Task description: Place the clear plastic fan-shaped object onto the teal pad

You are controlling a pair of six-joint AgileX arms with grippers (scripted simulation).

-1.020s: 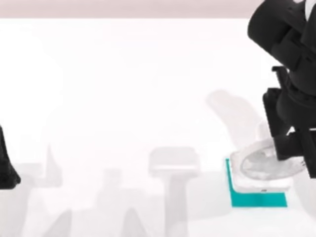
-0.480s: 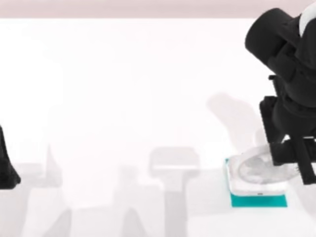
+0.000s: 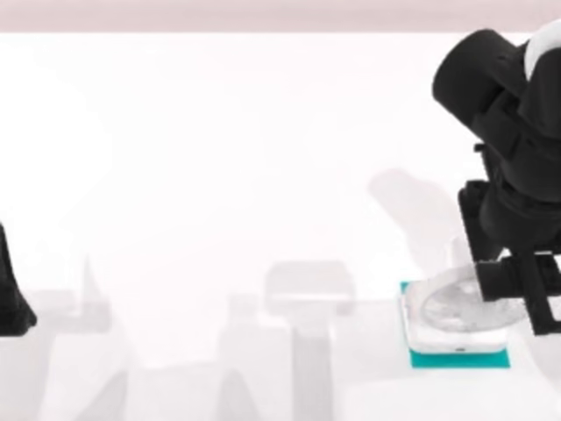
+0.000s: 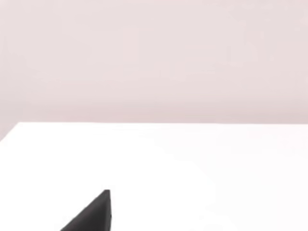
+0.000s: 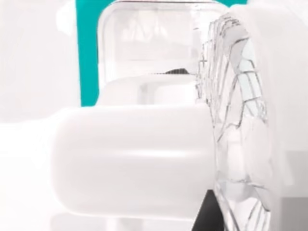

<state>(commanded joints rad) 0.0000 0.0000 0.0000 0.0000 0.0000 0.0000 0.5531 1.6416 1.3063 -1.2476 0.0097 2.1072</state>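
Fan (image 3: pixel 456 316) sits low over the pad (image 3: pixel 460 358), directly under your right gripper (image 3: pixel 491 279) and reaching out ahead of it, with its squarish base flat toward the teal. From above, only a teal strip shows along the pad's left and near edges, so the fan covers most of it. You can't tell from these views whether the base already touches the pad or hangs just clear.

Your right gripper has come in from the far right side and sits at the grille end of the fan, which keeps the base free to meet the pad unobstructed. Dark fingers overlap the disc rim from above, but the right wrist view is filled by the fan's (image 5: pixel 144 154) body and grille with the pad (image 5: pixel 87 53) behind, and neither view shows whether the fingers are clamped or slack, so treat the grip as unknown.

Judging by the overlap, placement looks nearly done. Your next move likely calls for confirming contact before letting go, since a tall grille could tip if dropped.

Your left arm (image 3: pixel 12 294) is parked at the table's (image 3: pixel 219 158) left edge.
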